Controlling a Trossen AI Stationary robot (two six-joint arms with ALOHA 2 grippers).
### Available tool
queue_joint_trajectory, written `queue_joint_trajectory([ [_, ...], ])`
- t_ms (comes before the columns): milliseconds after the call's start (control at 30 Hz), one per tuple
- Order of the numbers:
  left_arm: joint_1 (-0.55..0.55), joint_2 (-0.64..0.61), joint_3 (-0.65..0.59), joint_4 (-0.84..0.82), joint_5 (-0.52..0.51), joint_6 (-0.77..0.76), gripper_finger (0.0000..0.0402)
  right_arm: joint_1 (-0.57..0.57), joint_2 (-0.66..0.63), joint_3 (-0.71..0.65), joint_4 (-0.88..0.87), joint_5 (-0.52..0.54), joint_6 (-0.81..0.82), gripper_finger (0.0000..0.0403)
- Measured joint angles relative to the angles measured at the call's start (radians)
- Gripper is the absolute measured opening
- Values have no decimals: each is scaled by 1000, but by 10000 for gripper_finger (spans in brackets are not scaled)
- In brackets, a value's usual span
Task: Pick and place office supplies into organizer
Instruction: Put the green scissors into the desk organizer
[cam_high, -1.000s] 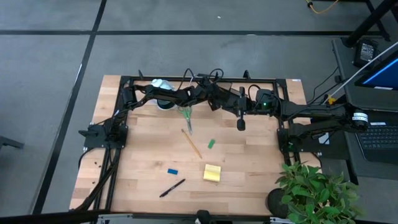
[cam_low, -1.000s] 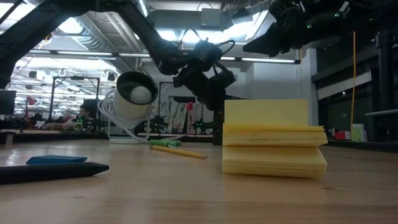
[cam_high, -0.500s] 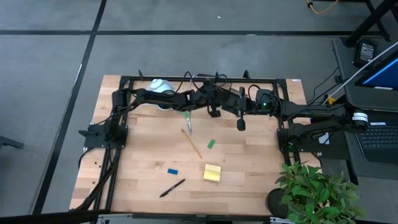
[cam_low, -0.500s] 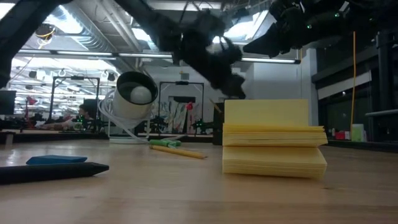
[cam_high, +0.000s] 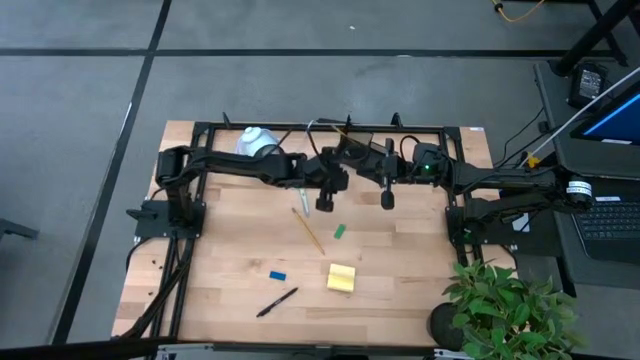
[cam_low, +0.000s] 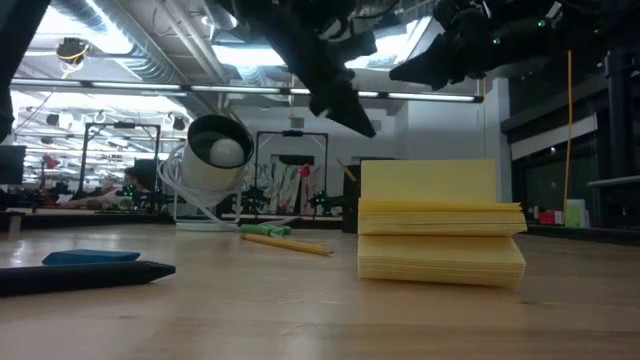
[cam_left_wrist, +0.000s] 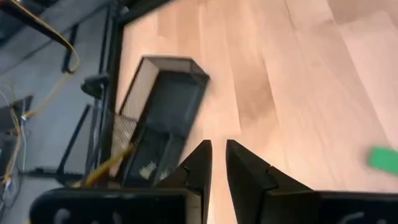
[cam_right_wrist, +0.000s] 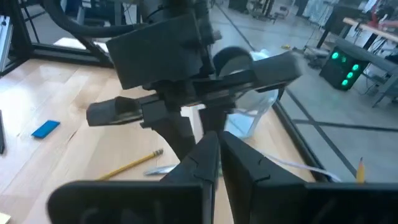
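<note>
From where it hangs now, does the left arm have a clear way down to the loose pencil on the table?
Probably yes. The left gripper hangs above the board just beside the pencil, jaws nearly shut and empty. Nothing lies between them; the right gripper waits off to the side. The jaws would need opening first.

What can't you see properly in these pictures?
- Organizer: in the high view the arms cover it; in the left wrist view I cannot tell what lies inside.
- Scissors: in the high view mostly under the left arm.
- Black pen: low view, cut off by the picture's edge.
- Left pincer: nearly closed, nothing visibly between its fingers.
- Sticky-note pad: in the low view it hides the table behind it.
</note>
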Motion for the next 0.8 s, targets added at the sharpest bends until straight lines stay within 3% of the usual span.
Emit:
queue_joint_trajectory([
  [267, -48, -58, -2, -148, 96, -47, 3, 0, 0, 0, 8, 0, -24, 26],
  [467, -96, -127, -96, -154, 86, -55, 1, 0, 0, 0, 4, 0, -23, 26],
  [633, -105, -168, -148, -158, 23, -76, 4, 0, 0, 0, 4, 0, -24, 26],
  [800, -72, -171, -152, -156, -135, -60, 16, 0, 0, 0, 3, 0, -23, 26],
])
